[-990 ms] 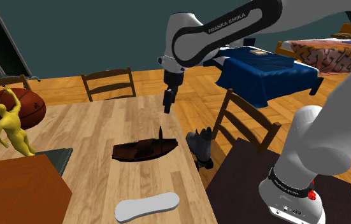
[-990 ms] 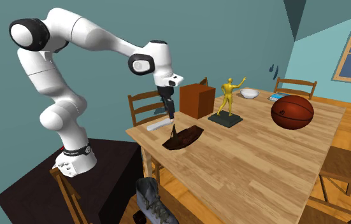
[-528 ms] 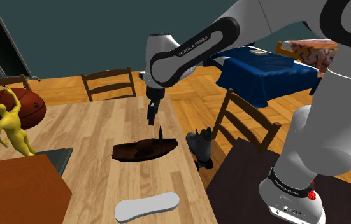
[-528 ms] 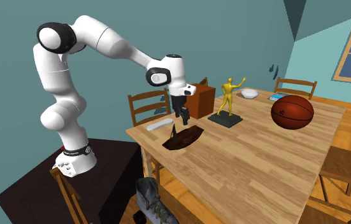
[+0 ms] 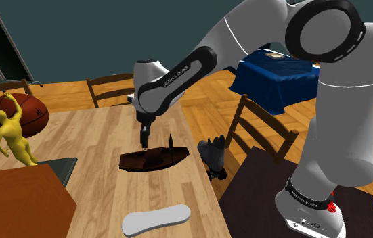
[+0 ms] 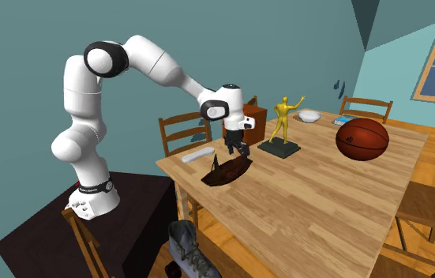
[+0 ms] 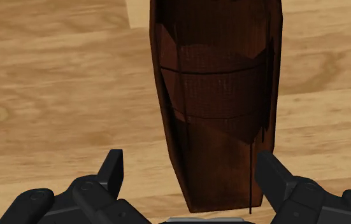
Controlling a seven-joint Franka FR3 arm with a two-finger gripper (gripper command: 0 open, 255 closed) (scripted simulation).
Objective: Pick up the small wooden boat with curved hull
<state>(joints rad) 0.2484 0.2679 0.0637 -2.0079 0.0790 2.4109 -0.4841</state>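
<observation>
Where the pincer (image 7: 190, 163) gapes, a boat (image 7: 215, 83) (dark, ribbed) tapers.

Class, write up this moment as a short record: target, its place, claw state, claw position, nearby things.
target: dark brown boat
place: lying on the wooden table, near its edge
claw state: claw open, holding nothing
claw position: just above one end of the boat, a finger on either side of the hull
nearby: yellow figure, ball, brown box, flat white piece

Home dining room; wooden table (image 5: 97, 138), chairs (image 5: 115, 86)
</observation>
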